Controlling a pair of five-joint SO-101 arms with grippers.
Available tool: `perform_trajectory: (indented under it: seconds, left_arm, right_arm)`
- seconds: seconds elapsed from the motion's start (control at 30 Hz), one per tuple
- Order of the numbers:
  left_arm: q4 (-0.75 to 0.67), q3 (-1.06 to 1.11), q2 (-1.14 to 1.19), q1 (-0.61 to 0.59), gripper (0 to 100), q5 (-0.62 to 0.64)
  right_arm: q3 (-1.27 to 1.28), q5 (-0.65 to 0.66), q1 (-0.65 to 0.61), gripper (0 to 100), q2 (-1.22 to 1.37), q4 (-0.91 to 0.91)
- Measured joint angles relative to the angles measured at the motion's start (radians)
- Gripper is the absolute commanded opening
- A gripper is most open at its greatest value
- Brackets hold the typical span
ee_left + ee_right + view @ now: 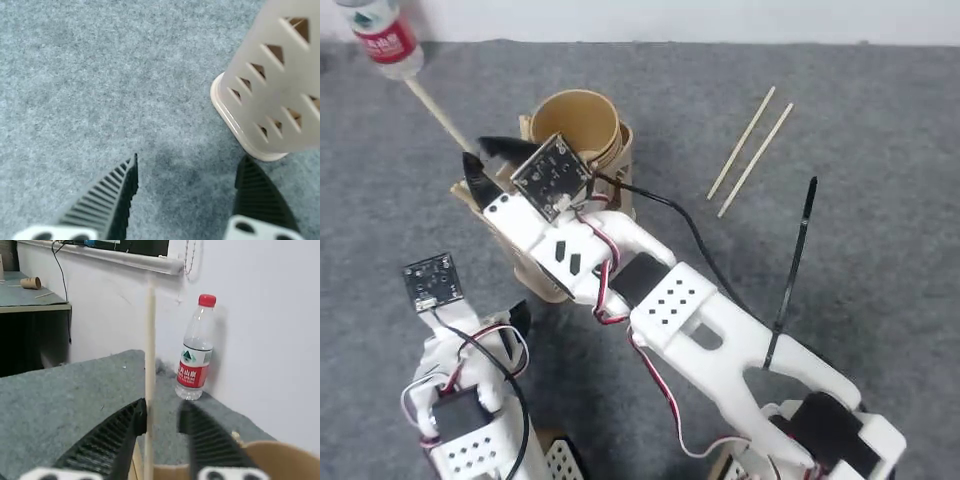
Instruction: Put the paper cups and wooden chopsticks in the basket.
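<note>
I am holding my left arm (470,400) tucked close in, my left gripper (186,167) pointing down with its fingers spread wide. My right arm (700,310) is stretching far forward past the left one, its wrist tilting up, my right gripper (162,412) with fingers narrowly parted.

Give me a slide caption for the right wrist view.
Right hand near a cup, a chopstick against one finger, a bottle by the wall.

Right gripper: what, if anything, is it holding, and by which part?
Nothing held firmly, it seems: the right gripper is open, and a chopstick stands against one finger, with a gap to the other.
</note>
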Motion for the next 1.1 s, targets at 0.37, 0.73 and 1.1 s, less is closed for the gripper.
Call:
perform_trajectory:
  seconds: [0.37,0.73,1.1]
  left_arm:
    - [0.000,0.000,0.000,0.000,30,0.000]
    - [0.000,0.000,0.000,0.000,30,0.000]
    - [0.000,0.000,0.000,0.000,30,0.000]
  right_arm:
    - [0.020,-0.031,0.150,14.8,-0.296,0.094]
    - [-0.376,-0.526,0.845,14.8,-0.184,0.595]
    - [-1.097,-0.535,0.853,14.8,0.640,1.142]
